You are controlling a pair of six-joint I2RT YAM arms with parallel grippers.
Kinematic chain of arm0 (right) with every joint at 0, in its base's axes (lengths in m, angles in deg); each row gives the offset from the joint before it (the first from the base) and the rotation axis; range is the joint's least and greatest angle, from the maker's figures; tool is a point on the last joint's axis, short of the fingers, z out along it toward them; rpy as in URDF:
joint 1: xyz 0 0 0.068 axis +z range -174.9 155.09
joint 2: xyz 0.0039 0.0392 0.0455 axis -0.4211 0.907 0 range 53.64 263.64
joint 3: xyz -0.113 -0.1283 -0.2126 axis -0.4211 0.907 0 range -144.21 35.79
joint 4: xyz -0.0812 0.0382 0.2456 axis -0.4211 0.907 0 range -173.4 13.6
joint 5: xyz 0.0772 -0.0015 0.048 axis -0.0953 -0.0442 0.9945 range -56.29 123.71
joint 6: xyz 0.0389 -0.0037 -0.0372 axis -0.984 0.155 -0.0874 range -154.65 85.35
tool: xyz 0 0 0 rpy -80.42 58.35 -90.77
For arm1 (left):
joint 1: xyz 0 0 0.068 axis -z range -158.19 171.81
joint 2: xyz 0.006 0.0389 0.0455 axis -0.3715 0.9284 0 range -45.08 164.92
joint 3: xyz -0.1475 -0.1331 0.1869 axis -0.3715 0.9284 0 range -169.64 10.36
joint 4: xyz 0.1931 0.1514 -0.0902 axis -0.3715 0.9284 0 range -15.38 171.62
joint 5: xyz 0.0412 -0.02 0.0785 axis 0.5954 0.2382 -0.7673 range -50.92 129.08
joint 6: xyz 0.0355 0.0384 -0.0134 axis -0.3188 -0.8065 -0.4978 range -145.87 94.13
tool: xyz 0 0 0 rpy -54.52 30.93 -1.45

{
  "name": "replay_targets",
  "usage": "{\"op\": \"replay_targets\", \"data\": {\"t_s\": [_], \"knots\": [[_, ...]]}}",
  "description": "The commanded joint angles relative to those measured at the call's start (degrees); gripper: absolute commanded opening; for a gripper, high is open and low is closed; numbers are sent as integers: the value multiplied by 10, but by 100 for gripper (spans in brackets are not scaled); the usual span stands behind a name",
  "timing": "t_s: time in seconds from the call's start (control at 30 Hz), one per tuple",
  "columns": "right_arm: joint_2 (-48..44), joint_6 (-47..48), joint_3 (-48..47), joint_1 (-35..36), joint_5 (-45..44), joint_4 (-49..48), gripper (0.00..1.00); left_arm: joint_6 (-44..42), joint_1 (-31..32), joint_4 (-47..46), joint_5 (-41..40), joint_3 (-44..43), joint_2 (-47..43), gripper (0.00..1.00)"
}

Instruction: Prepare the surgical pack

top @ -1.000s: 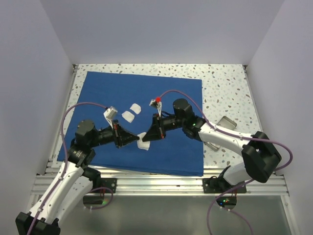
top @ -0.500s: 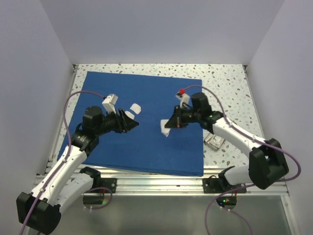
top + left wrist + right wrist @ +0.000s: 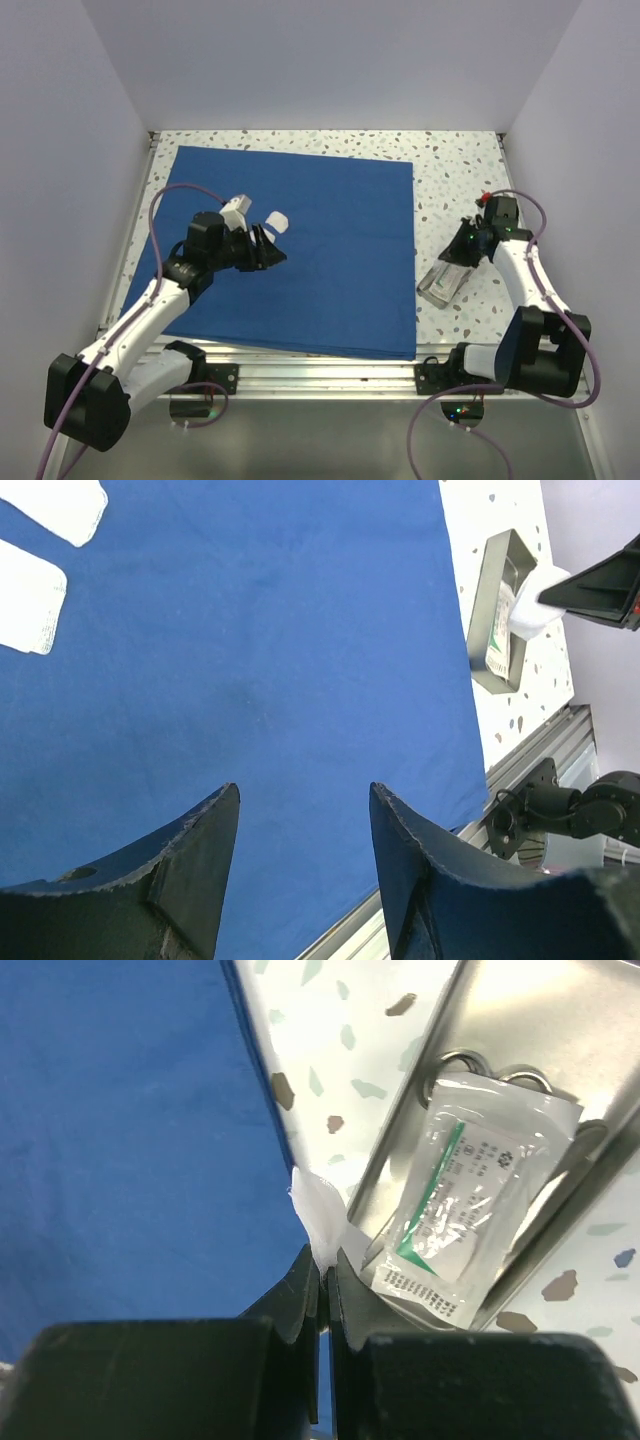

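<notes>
The royal-blue drape [image 3: 320, 270] lies flat on the table. The silver tray [image 3: 445, 283] sits just off its right edge, holding a clear packet [image 3: 470, 1210] over steel instrument rings [image 3: 460, 1060]. My right gripper [image 3: 462, 250] hovers above the tray's left wall [image 3: 405, 1110], shut on a white gauze square [image 3: 318, 1215] that sticks out past its tips. My left gripper [image 3: 270, 255] hangs open and empty over the drape's left part. Two more gauze squares [image 3: 60, 500] [image 3: 25, 595] lie on the drape beyond it; in the top view one gauze square [image 3: 277, 221] shows beside the fingers.
The speckled table [image 3: 460, 170] is bare behind the tray. An aluminium rail [image 3: 330, 375] runs along the near edge. White walls close in the left, right and back sides.
My left gripper let go of the gauze square, opened, and moved lower. My right gripper shut on that square and carried it right, from the drape's middle to over the tray.
</notes>
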Motion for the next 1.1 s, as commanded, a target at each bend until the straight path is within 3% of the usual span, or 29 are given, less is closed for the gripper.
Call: {"op": "replay_targets", "data": {"t_s": [0.0,0.3,0.43,0.87,1.07], "knots": [[9,13,5,-24,-6,20,0,-22,1,-13,19,-15,8,59],[40,-16,60,-65,98,-14,0,3,6,-47,49,-10,22,59],[98,-12,67,-79,158,-35,0,14,7,-66,60,-3,27,59],[41,-15,75,-97,186,-45,0,14,7,-74,67,-3,40,57],[74,-9,85,-106,171,-60,0,12,7,-74,66,-2,41,57]]}}
